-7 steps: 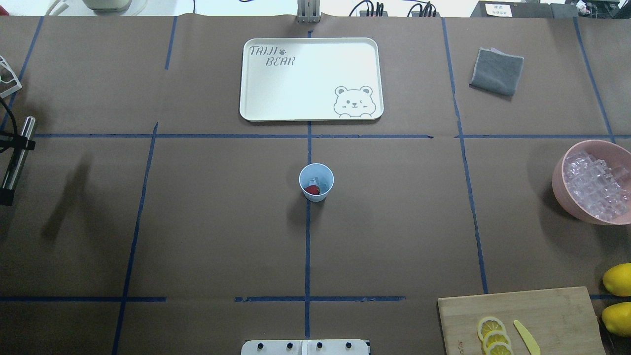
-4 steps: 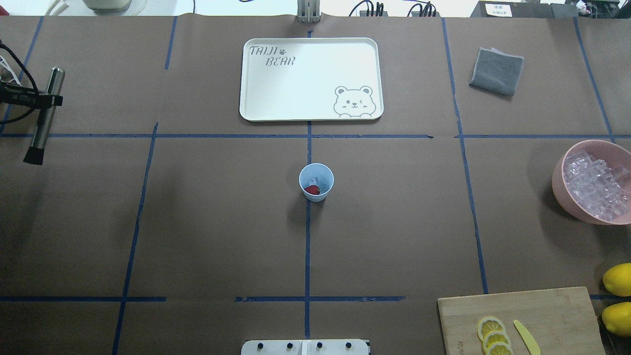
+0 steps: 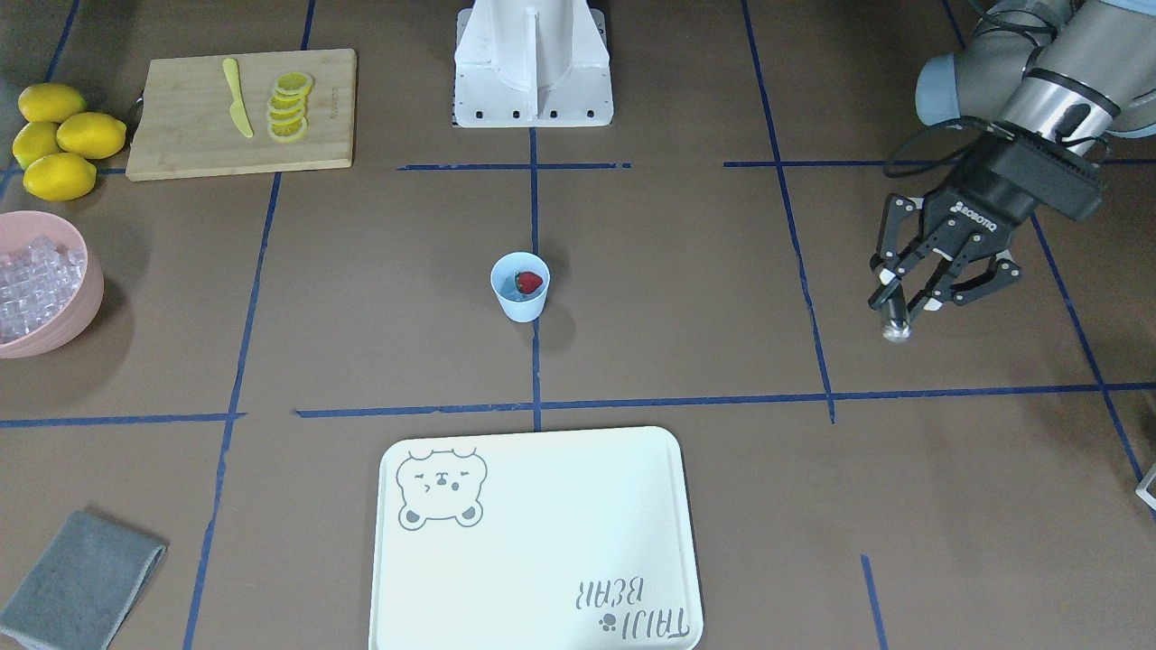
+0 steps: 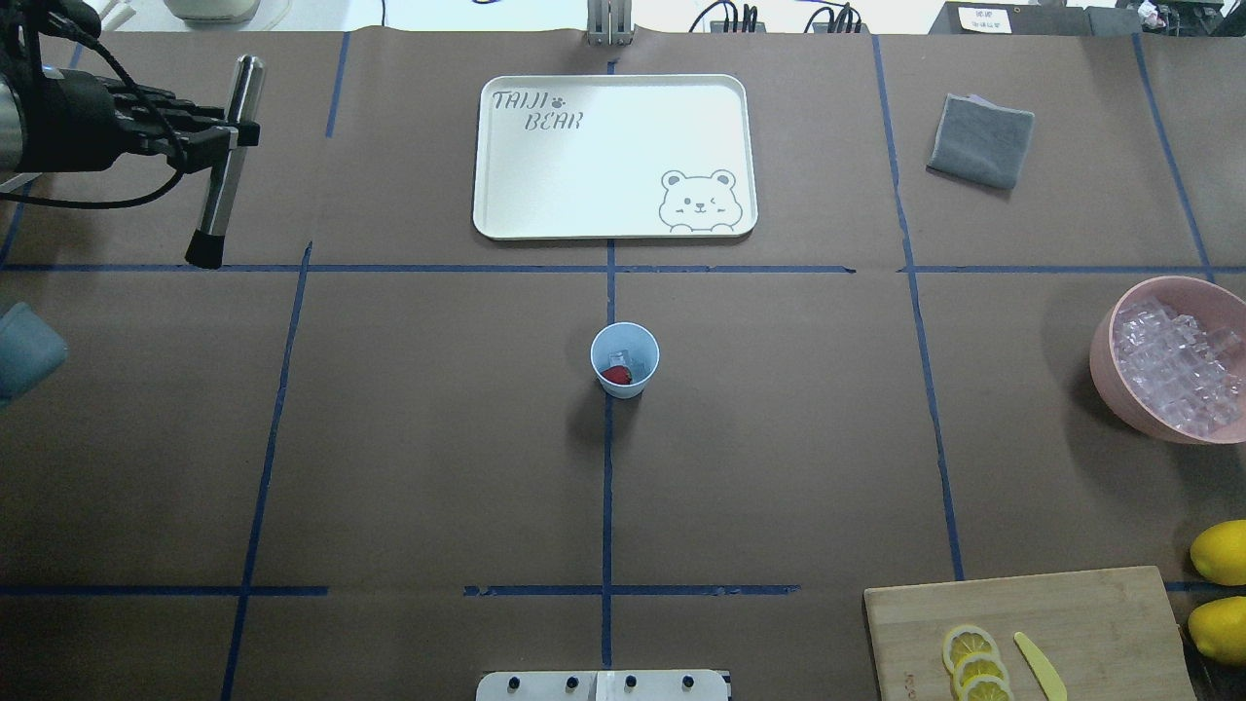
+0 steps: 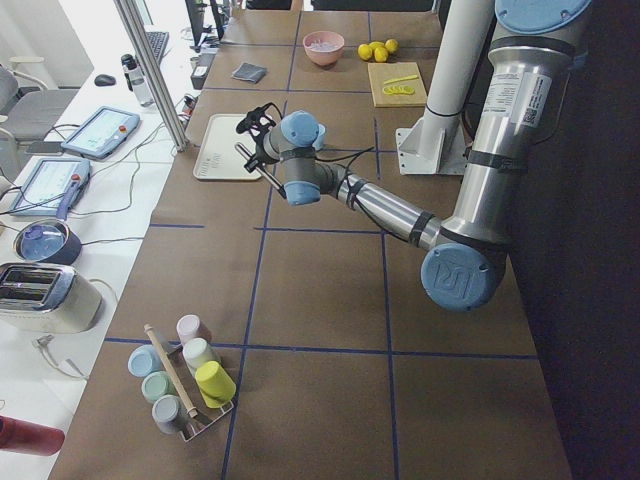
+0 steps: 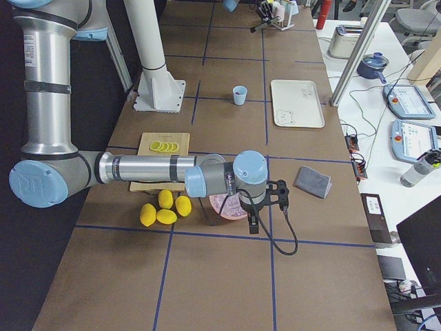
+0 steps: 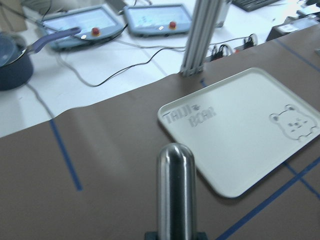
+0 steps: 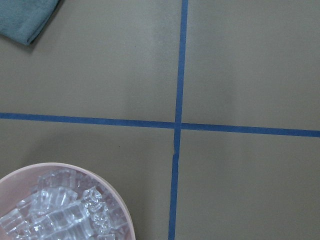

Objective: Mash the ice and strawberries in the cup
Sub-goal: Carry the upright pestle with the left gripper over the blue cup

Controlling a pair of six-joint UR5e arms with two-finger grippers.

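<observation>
Cup [image 4: 623, 387] is standing upright at the table's centre, right on a blue tape line [image 4: 607, 487], with nothing touching it. Strawberry [image 4: 615, 374] is lying inside against the wall nearer the robot, and ice [image 4: 621, 356] is sitting beside it in the cup.

Left gripper [image 4: 237, 133] is hanging over the far-left part of the table, well apart from the cup, fingers clenching around a metal muddler [image 4: 216, 209]. It is gripping the shaft above the middle, with the rounded steel end poking up and the black end pointing down. The muddler is tilting slightly and is not touching the table.

Right gripper [image 6: 253, 226] is showing only in the right side view, hovering just beside the pink bowl [image 4: 1103, 341]; its jaws are standing wide open. That bowl is sitting at the right edge, piled with more ice.

White bear tray [image 4: 482, 156] is lying beyond the cup. Grey cloth [image 4: 981, 141] is lying folded at far right. Cutting board [image 4: 1071, 604] at near right is carrying lemon slices [image 4: 976, 664] and a yellow knife [image 4: 1040, 665], with whole lemons [image 4: 1222, 552] just beside it.
</observation>
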